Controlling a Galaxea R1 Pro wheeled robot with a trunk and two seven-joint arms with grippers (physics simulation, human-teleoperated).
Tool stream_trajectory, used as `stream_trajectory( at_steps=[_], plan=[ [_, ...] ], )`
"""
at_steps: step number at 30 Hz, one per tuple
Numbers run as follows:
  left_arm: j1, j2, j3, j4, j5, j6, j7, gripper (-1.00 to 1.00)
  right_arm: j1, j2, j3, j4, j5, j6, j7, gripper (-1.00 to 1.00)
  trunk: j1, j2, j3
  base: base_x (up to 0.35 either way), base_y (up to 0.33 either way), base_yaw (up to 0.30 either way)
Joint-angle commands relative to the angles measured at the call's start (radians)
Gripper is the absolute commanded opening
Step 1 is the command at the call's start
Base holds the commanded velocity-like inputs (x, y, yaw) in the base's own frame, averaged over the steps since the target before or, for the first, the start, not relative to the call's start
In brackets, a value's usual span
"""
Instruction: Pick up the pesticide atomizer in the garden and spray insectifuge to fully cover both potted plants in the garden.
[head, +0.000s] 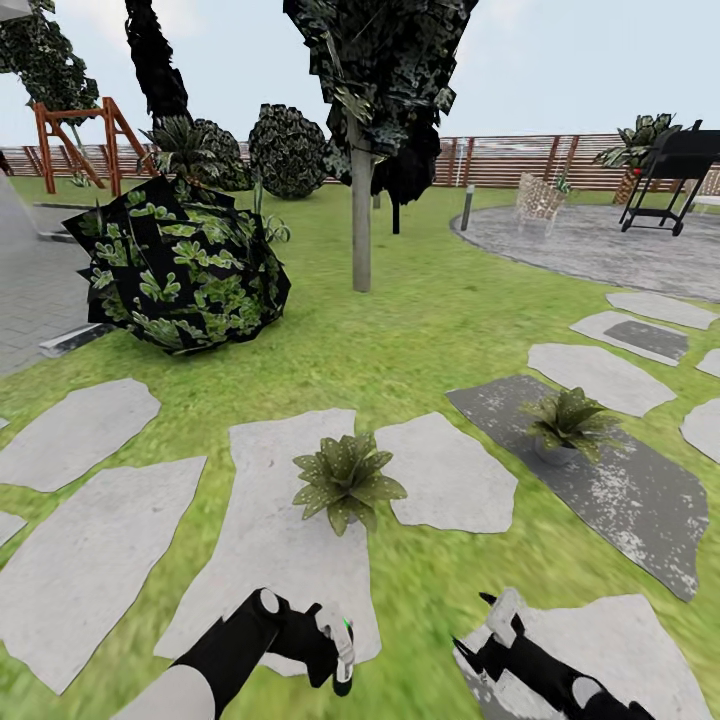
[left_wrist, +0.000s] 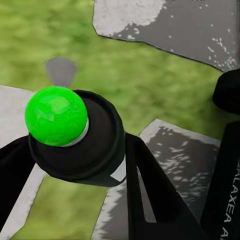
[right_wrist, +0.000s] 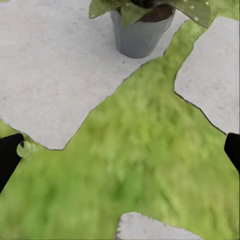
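The head camera looks forward and down from high over the lawn (head: 420, 330), far enough to take in the fence (head: 500, 160). The left wrist camera looks from very near along its fingers (left_wrist: 150, 200) to the ground. The right wrist camera faces down on the near potted plant (right_wrist: 142, 30), shared with the head view (head: 345, 480).

A grey-potted plant (right_wrist: 142, 27) stands on a pale stepping stone (right_wrist: 55, 75) beside grass (right_wrist: 145, 165).
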Motion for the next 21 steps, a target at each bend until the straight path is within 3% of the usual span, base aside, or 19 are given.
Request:
stream_trajectory(
  at_steps=[1,3,6,10,11,13,15,16,19,20,21],
  plan=[
    [-0.004,0.001,-0.001,-0.001,-0.003,0.010,-0.019,-1.00,-0.021,0.000,-0.004,-0.017,0.063,0.009,0.052,1.00,0.000,0.000,-0.001,0.000,0.000,0.000],
    [-0.010,0.010,0.000,0.012,-0.006,0.011,-0.088,-1.00,-0.047,0.001,-0.004,-0.084,0.154,0.078,0.129,1.00,0.000,0.000,-0.001,0.000,0.000,0.000],
    [-0.011,0.048,0.000,0.034,-0.012,0.030,-0.148,-1.00,-0.059,0.002,-0.004,-0.187,0.193,0.181,0.195,1.00,0.000,0.000,-0.001,0.000,0.000,0.000],
    [-0.011,0.122,-0.005,0.041,-0.035,0.112,-0.160,-1.00,-0.079,0.013,-0.001,-0.237,0.222,0.218,0.294,1.00,0.000,0.000,-0.001,0.000,0.000,0.000],
    [-0.011,0.136,-0.007,0.041,-0.074,0.124,-0.161,-1.00,-0.082,0.040,0.000,-0.246,0.287,0.220,0.362,1.00,0.000,0.000,-0.001,0.000,0.000,0.000],
    [-0.011,0.132,-0.006,0.041,-0.119,0.128,-0.162,-1.00,-0.082,0.065,0.000,-0.244,0.345,0.220,0.383,1.00,0.000,0.000,-0.001,0.000,0.000,0.000],
    [-0.011,0.127,-0.005,0.042,-0.141,0.129,-0.162,-1.00,-0.082,0.073,0.000,-0.243,0.366,0.220,0.389,1.00,0.000,0.000,-0.001,0.000,0.000,0.000],
    [-0.011,0.124,-0.005,0.041,-0.146,0.129,-0.162,-1.00,-0.082,0.074,0.000,-0.242,0.373,0.220,0.391,-1.00,0.000,0.000,-0.001,0.000,0.000,0.000],
    [-0.015,0.121,-0.004,0.038,-0.154,0.129,-0.160,-1.00,-0.082,0.077,0.001,-0.240,0.378,0.220,0.392,-1.00,0.000,0.000,-0.001,0.000,0.000,0.000],
    [-0.033,0.102,-0.005,0.036,-0.156,0.129,-0.155,-1.00,-0.082,0.096,0.002,-0.241,0.380,0.220,0.393,-1.00,0.000,0.000,-0.001,0.000,0.000,0.000],
    [-0.036,0.098,-0.005,0.035,-0.156,0.129,-0.155,-1.00,-0.082,0.098,0.002,-0.241,0.380,0.220,0.393,-1.00,0.000,0.000,-0.001,0.000,0.000,0.000]
  ],
)
